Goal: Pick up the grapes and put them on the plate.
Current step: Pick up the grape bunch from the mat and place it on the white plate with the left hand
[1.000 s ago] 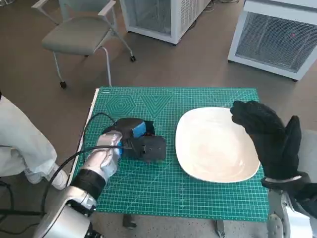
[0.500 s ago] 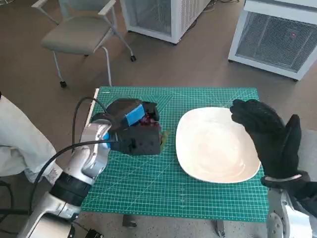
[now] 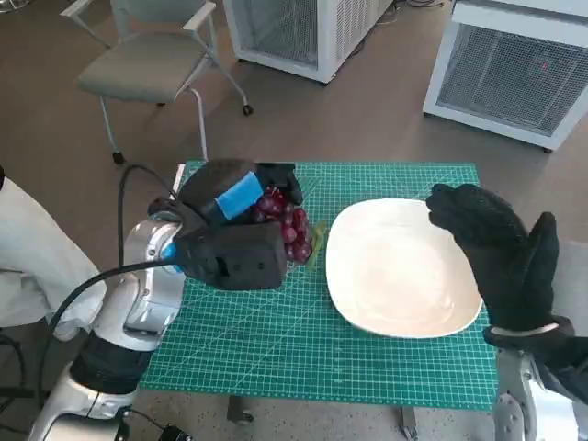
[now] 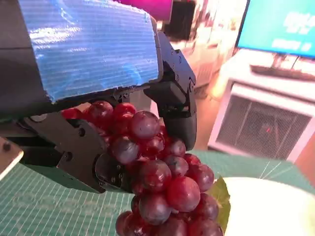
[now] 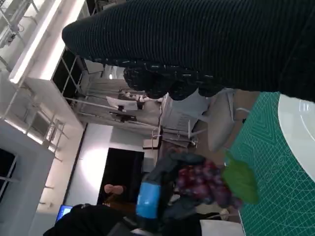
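Chair (image 3: pixel 147 64) beyond green mat (image 3: pixel 276 340)

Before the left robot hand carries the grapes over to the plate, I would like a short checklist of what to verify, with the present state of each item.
1. Grapes held by the left robot hand: ok, the bunch hangs from its fingers.
2. Bunch lifted off the green mat: ok, the right wrist view shows it above the mat.
3. Plate free to receive: ok, nothing lies on it.
4. Bunch over the plate: not ok, it hangs beside the plate's edge.
5. Right robot hand out of the way: not ok, it hovers over the plate's far side.
6. Firmness of the grip: cannot tell.
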Available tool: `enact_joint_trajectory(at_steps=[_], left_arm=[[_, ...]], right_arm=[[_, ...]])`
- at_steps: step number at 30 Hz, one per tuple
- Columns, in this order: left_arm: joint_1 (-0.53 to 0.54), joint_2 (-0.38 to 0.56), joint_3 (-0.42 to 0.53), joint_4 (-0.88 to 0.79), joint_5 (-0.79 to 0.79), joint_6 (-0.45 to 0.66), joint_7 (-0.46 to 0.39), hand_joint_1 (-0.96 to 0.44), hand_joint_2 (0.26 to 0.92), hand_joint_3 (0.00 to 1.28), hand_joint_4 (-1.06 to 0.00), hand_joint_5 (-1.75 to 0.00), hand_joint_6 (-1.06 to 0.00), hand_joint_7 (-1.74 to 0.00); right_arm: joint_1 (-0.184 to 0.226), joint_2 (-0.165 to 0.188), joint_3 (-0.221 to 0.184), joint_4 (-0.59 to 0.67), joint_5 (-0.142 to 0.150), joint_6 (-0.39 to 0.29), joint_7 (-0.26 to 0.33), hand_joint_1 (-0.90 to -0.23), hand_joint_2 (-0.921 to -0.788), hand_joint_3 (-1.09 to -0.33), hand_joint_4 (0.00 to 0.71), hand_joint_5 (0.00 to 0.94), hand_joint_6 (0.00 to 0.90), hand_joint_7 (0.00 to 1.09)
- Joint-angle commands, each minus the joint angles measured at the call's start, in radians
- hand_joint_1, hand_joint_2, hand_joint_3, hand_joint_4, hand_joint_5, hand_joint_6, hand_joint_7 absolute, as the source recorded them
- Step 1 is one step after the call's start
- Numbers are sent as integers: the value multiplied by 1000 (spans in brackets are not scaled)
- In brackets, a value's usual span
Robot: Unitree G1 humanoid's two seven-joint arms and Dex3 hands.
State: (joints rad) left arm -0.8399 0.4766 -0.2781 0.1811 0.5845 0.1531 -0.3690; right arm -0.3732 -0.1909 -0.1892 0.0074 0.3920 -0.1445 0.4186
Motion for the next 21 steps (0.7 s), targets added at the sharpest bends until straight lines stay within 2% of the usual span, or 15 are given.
enact_joint_trajectory(at_steps=[1,8,14,21], left_arm=[[0,13,4,-3,8,-23,12,2,895,17,-720,-1240,-843,-819],[-17,7,-2,23,1,-60,5,1,892,18,-701,-1255,-872,-792],[-37,-13,-2,49,-17,-102,6,1,883,13,-777,-1182,-843,-818],[-101,-65,-16,92,-15,-124,9,1,878,11,-809,-1120,-828,-868]], right_arm=[[9,4,2,19,7,3,7,-339,-921,-609,403,867,221,1010],[12,4,2,13,6,0,3,-340,-921,-608,404,866,222,1010],[18,3,-2,12,8,-7,5,-339,-921,-608,408,867,223,1008],[26,4,-5,8,9,-12,4,-339,-921,-607,409,870,224,1007]])
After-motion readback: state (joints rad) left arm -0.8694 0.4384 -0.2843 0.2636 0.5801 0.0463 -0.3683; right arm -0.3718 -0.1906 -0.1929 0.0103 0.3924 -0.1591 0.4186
